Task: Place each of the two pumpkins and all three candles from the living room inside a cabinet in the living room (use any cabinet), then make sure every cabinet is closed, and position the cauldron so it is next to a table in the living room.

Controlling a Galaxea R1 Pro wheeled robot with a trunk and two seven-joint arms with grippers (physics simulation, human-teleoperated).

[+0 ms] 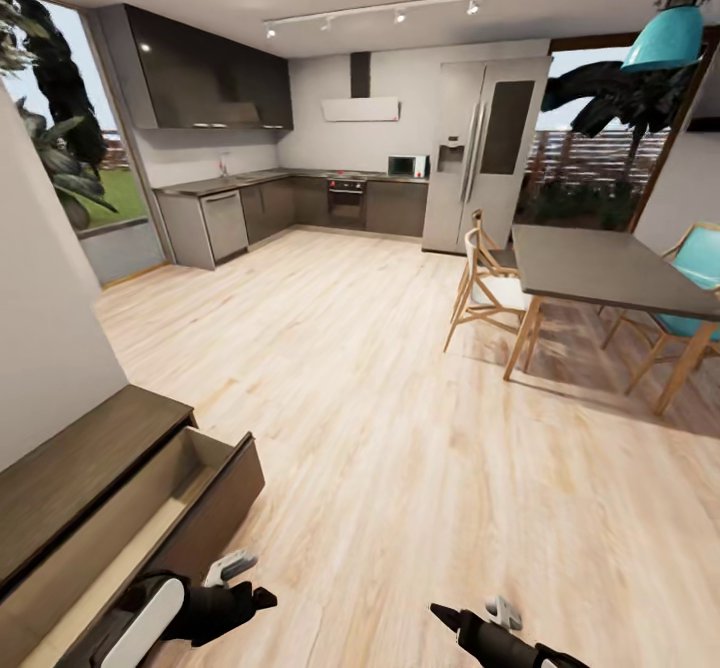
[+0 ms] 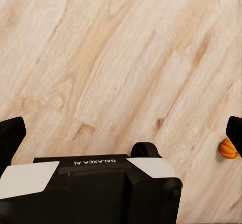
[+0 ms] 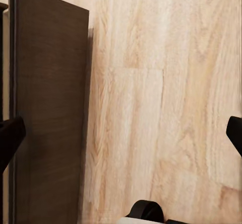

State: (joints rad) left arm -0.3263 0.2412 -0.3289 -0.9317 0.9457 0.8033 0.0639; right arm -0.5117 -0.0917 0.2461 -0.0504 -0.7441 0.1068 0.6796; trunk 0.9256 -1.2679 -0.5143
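Head view: 1 cabinet (image 1: 95, 493) stood at the robot's left with 1 drawer (image 1: 170, 508) pulled open, both grippers low and empty above bare floor. Left wrist view: the left gripper (image 2: 121, 133), fingers spread and released, hung over floor with 1 pumpkin (image 2: 228, 149) beside one fingertip; it looked light, rigid and smooth, best pinched across its ribbed sides. Right wrist view: the right gripper (image 3: 121, 133), also spread and empty, hovered beside the drawer front (image 3: 48, 113).

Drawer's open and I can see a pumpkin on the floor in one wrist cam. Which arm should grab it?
Probably left. The pumpkin lies on the floor beside the left gripper's open fingers, and that arm hangs over open floor. The right gripper hangs beside the open drawer's front.
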